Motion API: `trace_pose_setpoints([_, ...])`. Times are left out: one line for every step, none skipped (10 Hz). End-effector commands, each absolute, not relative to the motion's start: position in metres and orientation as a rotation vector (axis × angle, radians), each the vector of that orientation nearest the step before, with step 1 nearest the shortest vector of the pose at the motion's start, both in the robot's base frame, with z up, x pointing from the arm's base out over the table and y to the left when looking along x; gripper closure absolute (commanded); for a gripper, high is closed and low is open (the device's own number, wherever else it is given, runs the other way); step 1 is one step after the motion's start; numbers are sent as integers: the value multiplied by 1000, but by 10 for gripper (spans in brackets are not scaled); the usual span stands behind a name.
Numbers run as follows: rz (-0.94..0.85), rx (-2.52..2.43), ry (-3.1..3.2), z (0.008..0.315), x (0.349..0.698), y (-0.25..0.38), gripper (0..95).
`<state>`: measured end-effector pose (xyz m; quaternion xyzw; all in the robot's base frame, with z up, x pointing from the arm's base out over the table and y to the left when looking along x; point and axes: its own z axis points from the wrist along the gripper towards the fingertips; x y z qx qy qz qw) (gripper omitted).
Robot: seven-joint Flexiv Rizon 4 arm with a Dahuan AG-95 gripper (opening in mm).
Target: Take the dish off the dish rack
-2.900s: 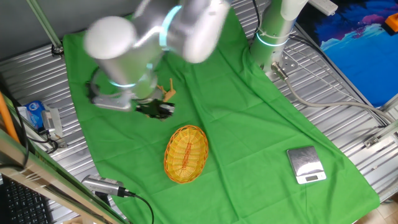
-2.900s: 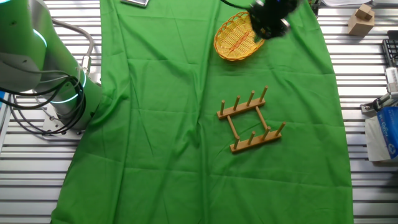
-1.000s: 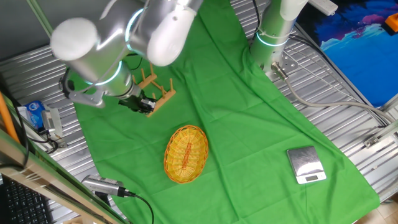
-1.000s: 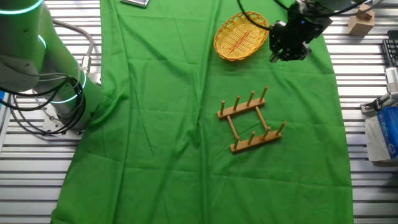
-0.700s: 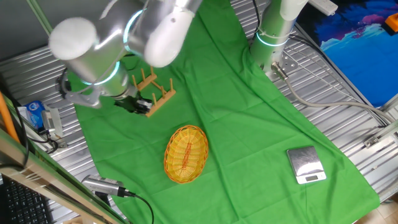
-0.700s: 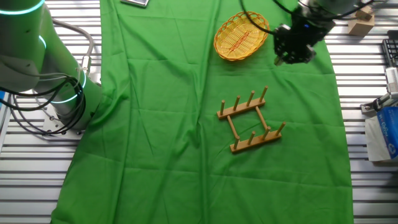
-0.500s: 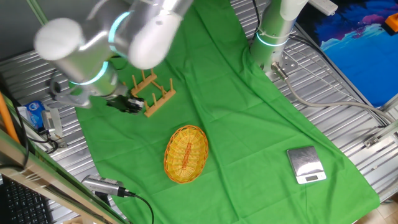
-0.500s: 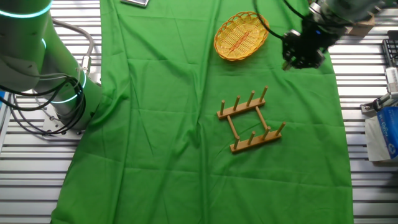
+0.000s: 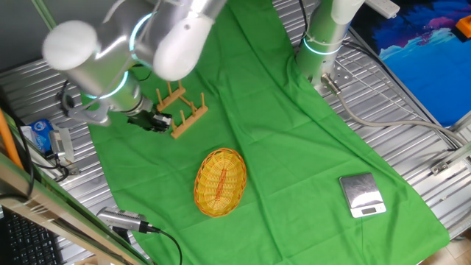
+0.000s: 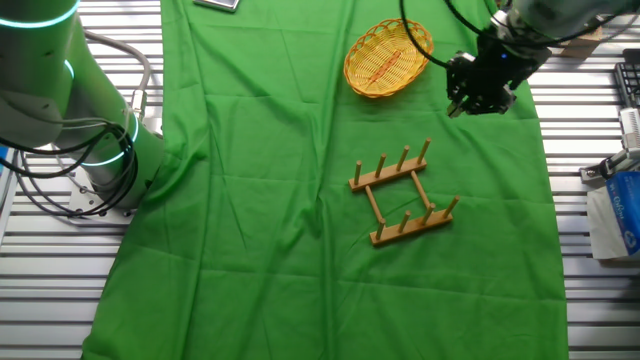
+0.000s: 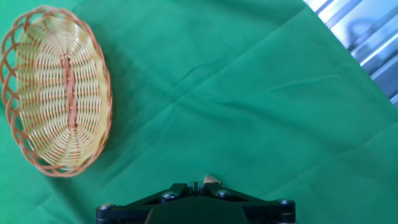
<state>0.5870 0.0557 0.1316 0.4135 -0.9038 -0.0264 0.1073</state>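
The dish (image 9: 219, 182), an oval yellow wicker basket-plate with orange-red streaks, lies flat on the green cloth, apart from the rack. It also shows in the other fixed view (image 10: 388, 58) and at the left of the hand view (image 11: 57, 90). The dish rack (image 9: 179, 110), light-brown wood with upright pegs, stands empty on the cloth (image 10: 402, 192). My gripper (image 9: 156, 122) hangs beside the rack's end, to the side of the dish (image 10: 478, 88). In the hand view the gripper (image 11: 194, 185) shows its jaws drawn together at the bottom edge, holding nothing.
A square silver scale (image 9: 361, 195) sits on the cloth beyond the dish. The arm's base (image 9: 324, 44) stands at the cloth's far edge. A blue-and-white carton (image 9: 40, 132) and a wooden block (image 10: 580, 30) lie on the metal slats beside the cloth.
My gripper has moved away from the dish, past the rack's end towards the cloth's edge, then drifted slightly back. The dish and the rack have not moved.
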Motion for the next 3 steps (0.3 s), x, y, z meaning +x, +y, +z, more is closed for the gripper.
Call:
trace_pose_setpoints([-88, 1224, -2649, 130, 590, 57, 950])
trace_pose_setpoints([-88, 1217, -2654, 130, 590, 57, 950])
trace_pose_setpoints([-87, 1211, -2658, 129, 590, 58, 950])
